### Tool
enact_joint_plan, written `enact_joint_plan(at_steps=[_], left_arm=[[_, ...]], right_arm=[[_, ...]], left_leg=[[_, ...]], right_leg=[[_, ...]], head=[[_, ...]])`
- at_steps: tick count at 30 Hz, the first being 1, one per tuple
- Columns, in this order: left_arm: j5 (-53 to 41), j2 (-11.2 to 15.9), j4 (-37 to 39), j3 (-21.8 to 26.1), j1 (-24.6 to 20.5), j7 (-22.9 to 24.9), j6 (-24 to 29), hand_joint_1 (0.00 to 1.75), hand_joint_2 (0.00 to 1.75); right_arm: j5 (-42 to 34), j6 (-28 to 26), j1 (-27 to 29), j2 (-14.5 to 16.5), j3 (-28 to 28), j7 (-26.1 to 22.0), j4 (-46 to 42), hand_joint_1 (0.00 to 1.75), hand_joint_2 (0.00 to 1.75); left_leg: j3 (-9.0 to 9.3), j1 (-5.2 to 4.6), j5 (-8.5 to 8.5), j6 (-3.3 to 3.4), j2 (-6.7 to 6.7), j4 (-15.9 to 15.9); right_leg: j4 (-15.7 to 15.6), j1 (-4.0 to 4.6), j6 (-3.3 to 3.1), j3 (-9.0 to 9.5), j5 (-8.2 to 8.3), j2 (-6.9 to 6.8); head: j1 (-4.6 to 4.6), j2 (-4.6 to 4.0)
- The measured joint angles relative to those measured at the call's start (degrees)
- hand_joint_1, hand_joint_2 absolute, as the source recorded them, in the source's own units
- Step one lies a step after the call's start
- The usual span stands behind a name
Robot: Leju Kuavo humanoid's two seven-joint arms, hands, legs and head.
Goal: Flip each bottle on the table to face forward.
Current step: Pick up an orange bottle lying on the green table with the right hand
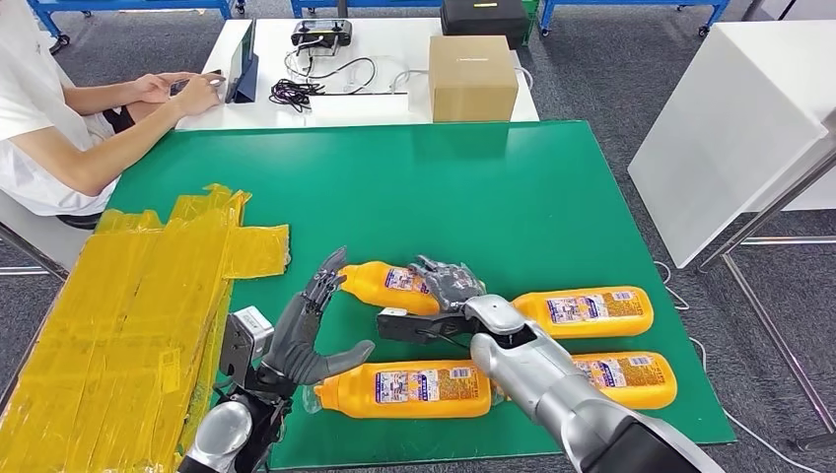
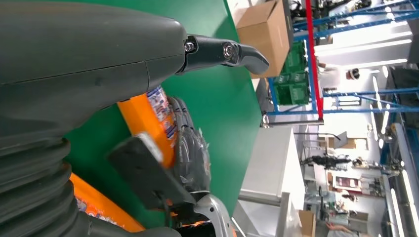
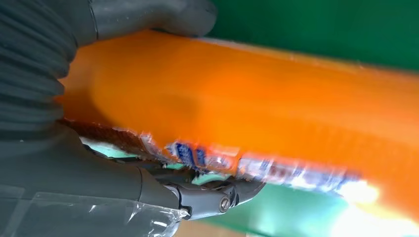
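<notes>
Four orange bottles lay on their sides on the green surface (image 1: 513,187), all with labels facing up in the head view. The right hand (image 1: 449,283) rested on top of the far left bottle (image 1: 386,285), its fingers curled over the bottle's body; in the right wrist view the thumb (image 3: 163,15) pressed along one side of the blurred orange bottle (image 3: 257,98) and a dark finger (image 3: 217,197) lay along the other, so the hand was grasping it. The left hand (image 1: 313,330) hovered well above that bottle's cap end, released, fingers spread and pointing up, thumb stretched toward the near left bottle (image 1: 406,387), holding nothing. The far right bottle (image 1: 590,311) lay just past the right wrist, and the near right bottle (image 1: 631,378) lay partly behind the right forearm. A sheet of yellow taped plastic (image 1: 128,315) covered the left part of the surface. Beyond it, a white desk carried a cardboard box (image 1: 472,77), cables and a tablet, with a seated person (image 1: 59,118) reaching toward the tablet.
</notes>
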Motion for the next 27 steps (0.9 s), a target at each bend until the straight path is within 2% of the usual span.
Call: enact_joint_plan(at_steps=[4, 5, 7, 9, 11, 22, 24, 27], left_arm=[[-0.4, -0.3, 0.0, 0.6, 0.1, 0.1, 0.0, 0.00, 1.75], [-0.4, -0.4, 0.0, 0.7, 0.1, 0.2, 0.0, 0.00, 1.75], [-0.4, -0.5, -0.1, 1.0, 0.2, 0.2, 0.0, 0.00, 1.75], [-0.5, -0.6, -0.2, 1.2, 0.4, 0.2, 0.0, 0.00, 1.75], [-0.6, -0.6, -0.2, 1.5, 0.5, 0.2, 0.0, 0.00, 1.75], [-0.8, -0.8, -0.5, 2.3, 1.1, 0.1, 0.0, 0.00, 1.75], [-0.8, -0.9, -0.7, 2.4, 1.3, 0.1, 0.0, 0.00, 1.75], [-0.9, -1.1, -1.6, 2.4, 2.2, 0.1, 0.0, 0.00, 1.75]], right_arm=[[5.2, 0.1, -2.4, 1.5, 4.1, 2.2, 3.2, 0.82, 1.75], [6.0, 0.1, -2.7, 1.8, 4.9, 2.6, 3.8, 0.86, 1.75], [7.6, 0.1, -3.4, 2.3, 6.3, 3.5, 4.9, 1.17, 1.75], [9.1, 0.1, -3.9, 2.9, 7.5, 4.1, 5.7, 1.58, 1.75], [10.1, 0.2, -4.3, 3.3, 8.3, 4.3, 6.4, 1.74, 1.75], [11.8, -1.8, -4.9, 4.9, 9.3, 4.9, 8.4, 1.75, 1.75], [11.0, -5.4, -4.4, 5.1, 8.5, 5.5, 8.4, 1.75, 1.75], [9.4, -15.8, -1.8, 5.1, 5.1, 6.2, 6.8, 1.75, 1.75]], left_leg=[[0.04, 0.00, 0.00, 0.00, 0.02, 0.0], [0.05, 0.00, 0.00, 0.00, 0.01, 0.0], [0.06, 0.00, 0.00, 0.00, 0.02, 0.0], [0.08, 0.00, 0.00, 0.00, 0.02, 0.0], [0.10, 0.00, 0.00, 0.00, 0.03, 0.0], [0.11, 0.02, 0.00, 0.00, 0.04, 0.0], [0.10, 0.02, 0.00, 0.00, 0.02, 0.0], [0.02, 0.02, 0.00, 0.00, -0.02, 0.0]], right_leg=[[0.0, 0.00, 0.00, 0.02, 0.00, 0.01], [0.0, 0.00, 0.00, 0.03, 0.00, 0.01], [0.0, 0.00, 0.00, 0.05, 0.00, 0.00], [0.0, 0.00, 0.00, 0.06, 0.00, 0.01], [0.0, 0.00, 0.00, 0.07, 0.00, 0.01], [0.0, 0.00, 0.00, 0.08, 0.00, 0.01], [0.0, 0.00, 0.00, 0.08, 0.00, 0.00], [0.0, 0.00, 0.00, 0.03, 0.00, -0.01]], head=[[-0.01, 0.00], [0.01, 0.00], [0.00, 0.00], [-0.01, 0.00], [-0.01, 0.00], [0.00, 0.00], [-0.01, 0.00], [0.01, 0.00]])
